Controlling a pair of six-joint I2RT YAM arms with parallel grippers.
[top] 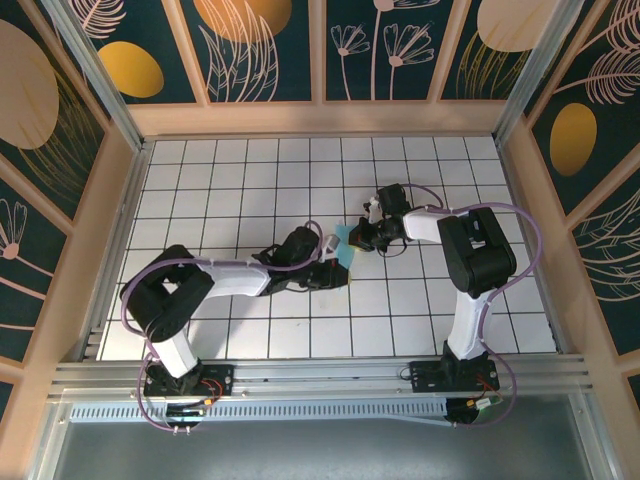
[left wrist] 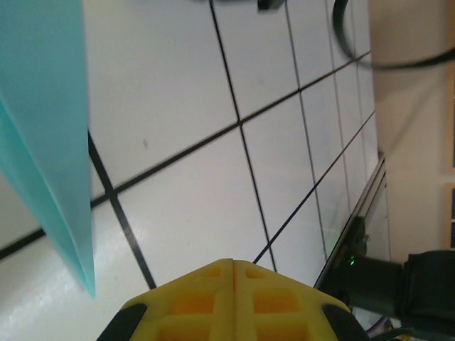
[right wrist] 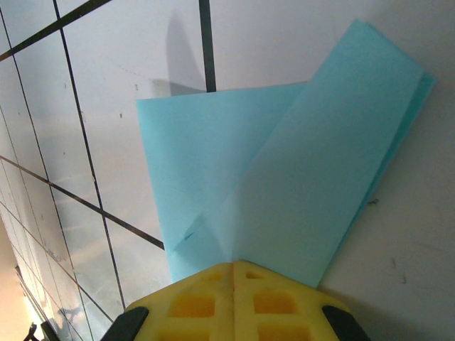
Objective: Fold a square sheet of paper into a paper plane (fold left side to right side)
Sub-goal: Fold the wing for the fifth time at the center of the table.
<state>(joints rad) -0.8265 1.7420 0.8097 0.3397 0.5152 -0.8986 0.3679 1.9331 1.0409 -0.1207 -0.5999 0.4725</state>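
Observation:
The light cyan sheet of paper (top: 346, 241) lies folded on the white tiles at mid-table, between my two grippers. In the right wrist view the paper (right wrist: 284, 177) shows a diagonal flap laid over a lower layer, with a crease running down to my right gripper (right wrist: 234, 264). That gripper is shut, and its yellow tip rests on the paper's near edge with nothing between the fingers. My left gripper (left wrist: 233, 261) is shut and empty over bare tile. A pointed folded edge of the paper (left wrist: 50, 135) hangs to its left, apart from it. From above, the left gripper (top: 338, 268) sits just below the paper and the right gripper (top: 362, 238) beside it.
The white grid table (top: 250, 180) is boxed in by wooden walls (top: 118, 210) on three sides. An aluminium rail (top: 320, 375) runs along the near edge. A black cable (left wrist: 355, 53) and the rail's edge (left wrist: 355, 234) lie to the right of the left gripper.

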